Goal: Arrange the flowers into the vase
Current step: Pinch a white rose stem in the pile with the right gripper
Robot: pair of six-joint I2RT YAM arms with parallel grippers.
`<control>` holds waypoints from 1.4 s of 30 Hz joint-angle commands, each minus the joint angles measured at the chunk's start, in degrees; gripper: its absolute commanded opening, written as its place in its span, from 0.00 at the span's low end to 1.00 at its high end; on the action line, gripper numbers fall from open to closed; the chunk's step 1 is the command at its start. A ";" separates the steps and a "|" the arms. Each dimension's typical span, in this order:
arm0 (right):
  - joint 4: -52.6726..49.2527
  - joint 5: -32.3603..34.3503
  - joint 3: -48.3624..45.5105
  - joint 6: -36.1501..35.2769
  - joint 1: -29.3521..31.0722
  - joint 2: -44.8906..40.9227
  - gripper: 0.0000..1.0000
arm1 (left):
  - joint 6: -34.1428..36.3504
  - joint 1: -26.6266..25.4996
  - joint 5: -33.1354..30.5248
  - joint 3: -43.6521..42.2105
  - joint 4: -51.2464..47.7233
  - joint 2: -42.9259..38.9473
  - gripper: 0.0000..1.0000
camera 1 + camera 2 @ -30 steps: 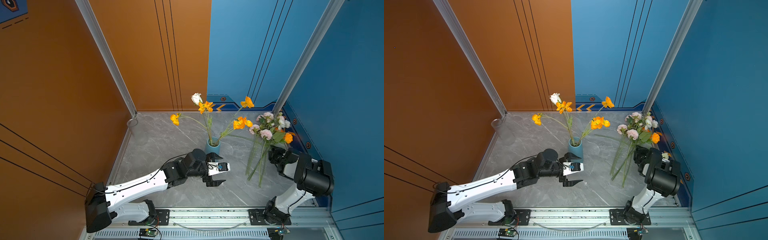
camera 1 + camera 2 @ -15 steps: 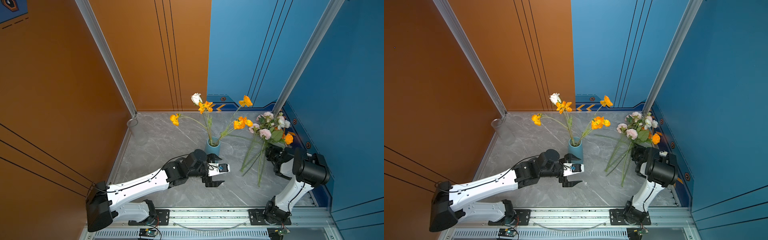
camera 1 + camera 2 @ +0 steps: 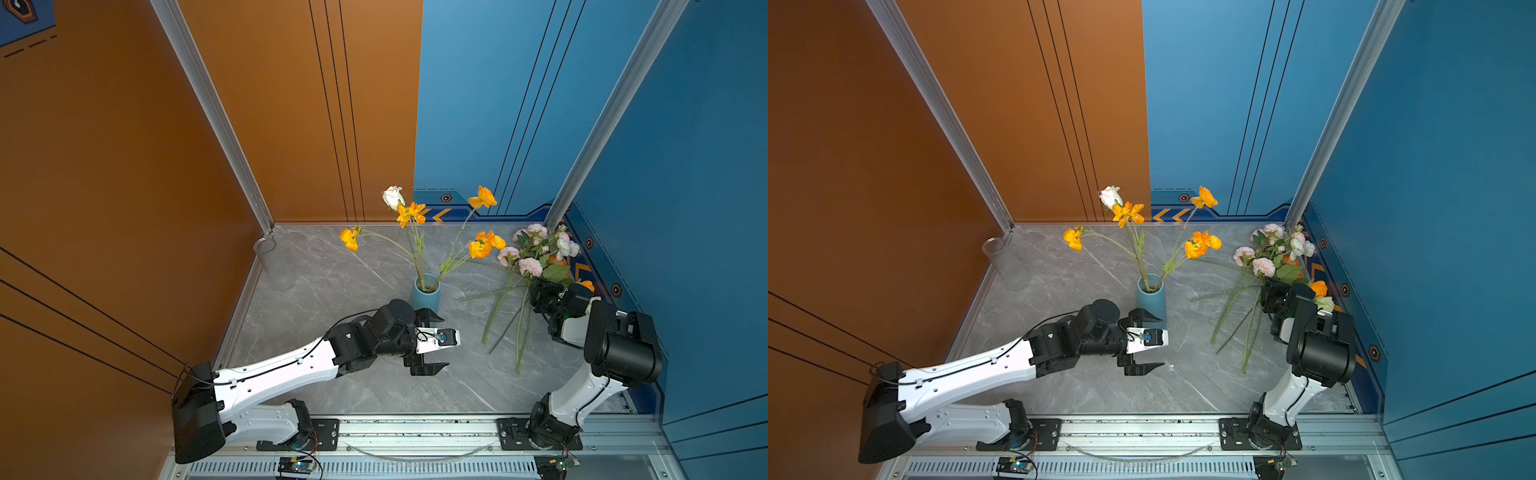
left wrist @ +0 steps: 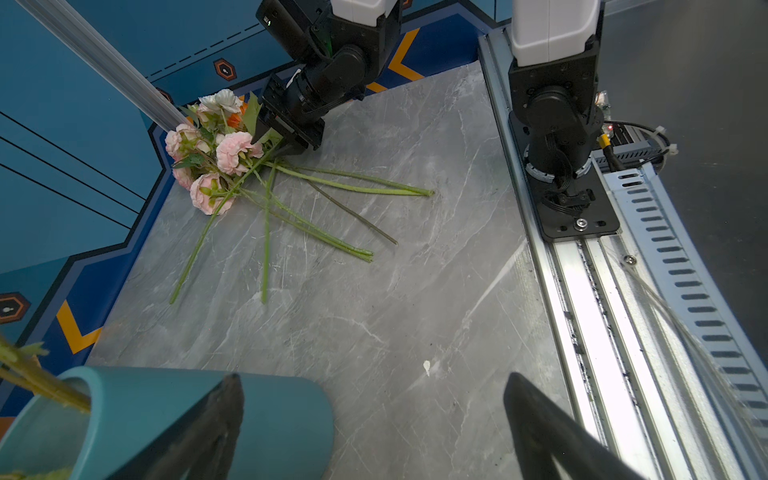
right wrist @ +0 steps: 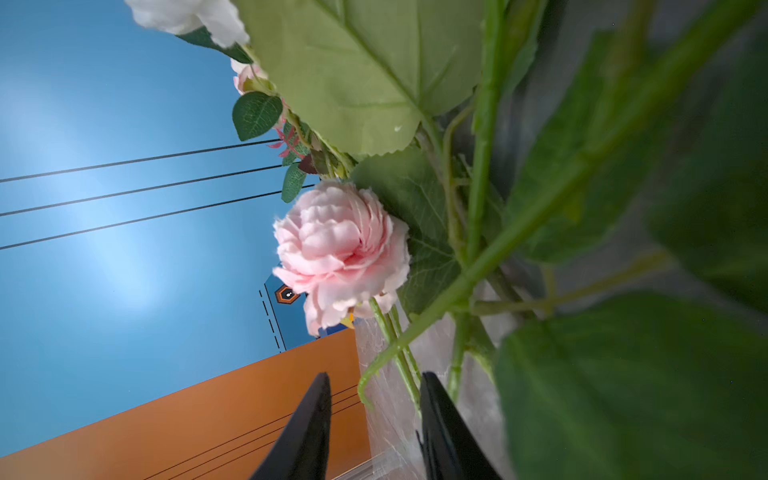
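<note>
The teal vase (image 3: 424, 293) (image 3: 1151, 301) stands mid-table holding several orange blossoms (image 3: 484, 243) and a white one. My left gripper (image 3: 442, 343) (image 3: 1162, 342) (image 4: 374, 376) hangs open just in front of the vase, one finger beside its wall, with nothing between the fingers. The loose flowers (image 3: 530, 266) (image 3: 1263, 266) (image 4: 235, 151) (image 5: 340, 245) lie at the right wall, pink and white heads bunched, stems fanned over the table. My right gripper (image 3: 536, 291) (image 4: 274, 147) (image 5: 376, 376) sits where the stems meet the heads. Its jaws are part-way closed with thin stems in the gap; whether they grip is unclear.
A clear glass cylinder (image 3: 270, 262) stands in the back left corner. Orange and blue walls close in the back and sides. The metal rail (image 3: 415, 432) with both arm bases runs along the front edge. A small white speck (image 4: 426, 366) lies on the marble.
The right gripper's jaws have narrowed at the bunch and the right arm has shifted. The loose stems have splayed out toward the left. The left arm has stayed put.
</note>
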 commanded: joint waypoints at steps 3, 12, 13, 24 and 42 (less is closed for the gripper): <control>-6.67 0.76 -2.63 -4.07 2.28 -5.26 0.40 | 0.95 -0.77 0.70 1.54 -1.31 0.36 0.98; -5.73 3.13 3.28 -3.26 3.38 -0.59 0.41 | 1.30 -1.14 0.08 1.55 -1.31 0.64 0.98; -6.10 3.66 4.01 -3.24 3.52 0.24 0.39 | 1.36 -1.16 0.03 1.59 -1.31 0.75 0.98; -3.67 5.41 4.37 -2.18 2.23 4.09 0.33 | 1.53 -1.57 0.26 1.71 -3.45 1.09 0.98; -6.25 5.73 7.25 -3.08 -0.70 5.99 0.21 | 2.05 -2.20 0.41 1.85 -4.11 1.25 0.98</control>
